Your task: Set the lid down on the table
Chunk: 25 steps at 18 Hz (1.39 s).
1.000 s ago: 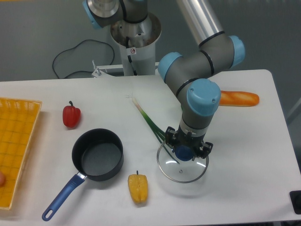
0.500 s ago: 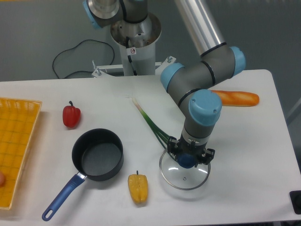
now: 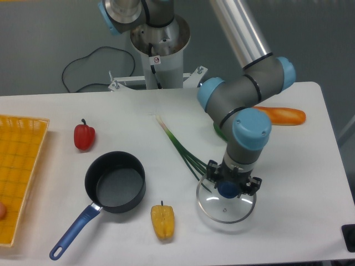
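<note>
On the table (image 3: 288,166), right of the saucepan (image 3: 115,182), our gripper (image 3: 229,189) is clamped on the blue knob of the lid (image 3: 225,206), which sits low over the white top. We should settle it flat, clear of the green onion (image 3: 180,148), then release.

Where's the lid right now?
The lid is at the table's front right, under the gripper, which is on its blue knob. The yellow pepper lies to its left, the green onion just behind.

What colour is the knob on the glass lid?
Blue, seen in the fixed camera view between the gripper fingers on the lid.
</note>
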Available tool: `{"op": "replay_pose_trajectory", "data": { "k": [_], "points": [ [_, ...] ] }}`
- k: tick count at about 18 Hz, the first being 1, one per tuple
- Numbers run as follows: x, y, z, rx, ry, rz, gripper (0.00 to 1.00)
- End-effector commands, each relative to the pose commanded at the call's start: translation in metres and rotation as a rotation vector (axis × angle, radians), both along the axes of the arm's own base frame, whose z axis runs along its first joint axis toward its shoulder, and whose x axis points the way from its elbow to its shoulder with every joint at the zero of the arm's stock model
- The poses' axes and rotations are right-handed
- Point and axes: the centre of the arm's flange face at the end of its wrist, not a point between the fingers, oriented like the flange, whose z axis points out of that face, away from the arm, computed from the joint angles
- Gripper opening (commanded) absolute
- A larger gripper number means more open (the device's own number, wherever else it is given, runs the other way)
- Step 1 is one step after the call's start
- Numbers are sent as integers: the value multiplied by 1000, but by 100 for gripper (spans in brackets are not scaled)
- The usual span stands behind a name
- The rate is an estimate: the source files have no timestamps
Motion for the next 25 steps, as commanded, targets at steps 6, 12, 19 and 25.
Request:
{"op": "replay_pose_trajectory", "data": {
  "k": [6,12,19,25],
  "points": [
    [-28,-34,-4,-16,15,-67,45],
    [-39,-51,-8,-27,17,-99,45],
    [-38,-62,-19,-105,24,-163,45],
    [-37,-70,-26,-109,8,-155,45]
  ]
}}
